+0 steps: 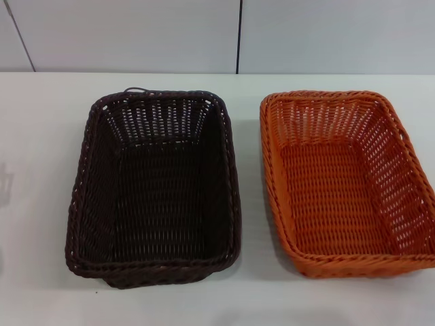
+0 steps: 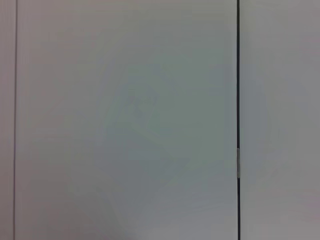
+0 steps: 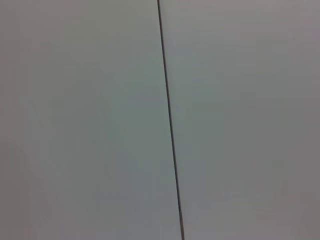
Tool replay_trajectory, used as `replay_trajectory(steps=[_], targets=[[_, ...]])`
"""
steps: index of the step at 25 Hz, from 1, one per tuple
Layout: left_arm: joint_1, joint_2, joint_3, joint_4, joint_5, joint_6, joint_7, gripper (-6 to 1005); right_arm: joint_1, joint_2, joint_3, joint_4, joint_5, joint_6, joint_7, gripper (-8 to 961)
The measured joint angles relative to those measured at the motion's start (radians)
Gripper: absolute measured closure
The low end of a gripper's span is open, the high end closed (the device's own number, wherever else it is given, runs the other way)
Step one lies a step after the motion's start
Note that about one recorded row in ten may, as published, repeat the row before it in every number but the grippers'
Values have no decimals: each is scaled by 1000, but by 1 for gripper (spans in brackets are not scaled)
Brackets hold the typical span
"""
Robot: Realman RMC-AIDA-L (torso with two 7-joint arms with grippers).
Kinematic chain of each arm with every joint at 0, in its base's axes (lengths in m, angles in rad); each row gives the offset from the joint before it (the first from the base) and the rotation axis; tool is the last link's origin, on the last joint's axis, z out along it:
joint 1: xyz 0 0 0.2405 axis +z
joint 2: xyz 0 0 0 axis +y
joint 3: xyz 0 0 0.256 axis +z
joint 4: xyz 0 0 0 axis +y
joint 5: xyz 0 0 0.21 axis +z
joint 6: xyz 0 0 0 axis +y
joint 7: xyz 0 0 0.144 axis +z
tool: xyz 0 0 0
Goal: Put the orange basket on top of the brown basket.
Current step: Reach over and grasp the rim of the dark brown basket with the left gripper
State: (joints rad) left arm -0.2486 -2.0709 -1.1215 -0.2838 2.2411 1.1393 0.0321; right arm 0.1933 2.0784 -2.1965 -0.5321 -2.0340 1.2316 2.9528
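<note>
- The bright orange rectangular woven basket (image 1: 346, 183) sits upright on the white table (image 1: 41, 170), right of the dark brown rectangular woven basket (image 1: 155, 187), apart.
- Neither gripper shows; jaw state cannot be told.

The very dark brown rectangular woven basket (image 1: 155, 187) sat upright and empty on the white table, at its middle toward the left, its long sides running from the near edge to the far edge. The bright orange rectangular woven basket (image 1: 346, 183) stood just beside it toward the right edge, upright, empty, apart from it, not stacked.
</note>
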Motion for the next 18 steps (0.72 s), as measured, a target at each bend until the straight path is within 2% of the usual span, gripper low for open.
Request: replay_trajectory(steps=[8,11,13,14,16,17,18], targets=[[-2,4,-4,-19,1,-13,-1,243,2,0,0,0,0,0,0,153],[-5,25,-19,-98,5,-90,14,249,2,0,0,0,0,0,0,152],[-13,57,-41,-183,7,-183,51,253,2,0,0,2,0,0,0,152],[-6,89,-55,-276,9,-266,84,255,3,0,0,2,0,-2,0,152],[13,122,-72,-388,14,-352,113,259,5,-3,0,2,1,-9,0,152],[34,149,-95,-496,23,-445,142,261,5,-3,1,2,1,-10,0,152],[34,149,-95,-496,23,-445,142,263,6,-4,2,3,1,-11,0,152]])
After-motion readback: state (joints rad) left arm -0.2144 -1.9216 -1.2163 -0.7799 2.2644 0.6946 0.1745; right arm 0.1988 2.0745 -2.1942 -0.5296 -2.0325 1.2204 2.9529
